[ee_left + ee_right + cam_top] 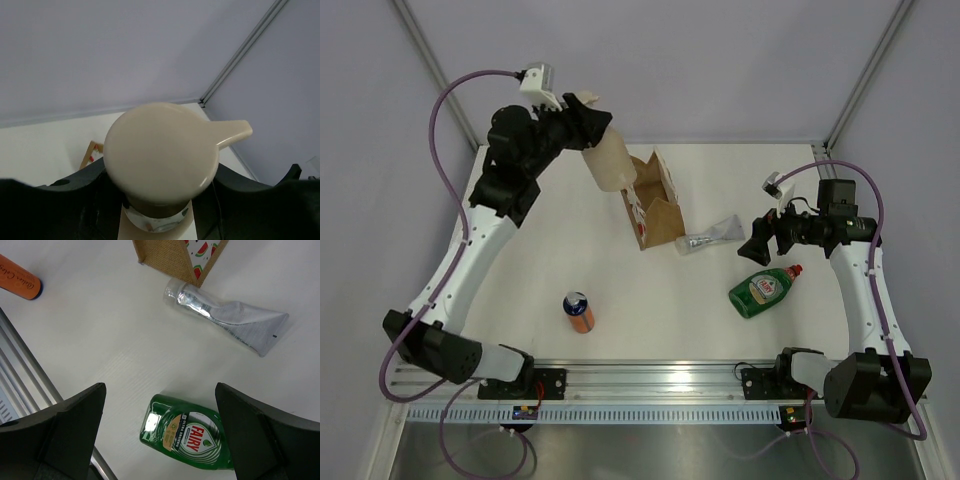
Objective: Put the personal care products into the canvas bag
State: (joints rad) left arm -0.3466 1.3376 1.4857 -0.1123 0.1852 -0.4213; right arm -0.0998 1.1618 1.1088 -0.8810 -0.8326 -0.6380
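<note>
Left end effector (582,125) was shut tight on the neck of the pump soap bottle (608,162), holding it up in the air next to the canvas bag (665,222). Right end effector (757,250) was wide open and held nothing. The squeeze tube (712,237) lay on the desk (650,300), right beside the bag.

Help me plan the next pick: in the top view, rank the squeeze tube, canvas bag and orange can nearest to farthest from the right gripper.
From the right gripper:
1. squeeze tube, just left.
2. canvas bag, farther left, mid-table.
3. orange can, far left, near side.
</note>
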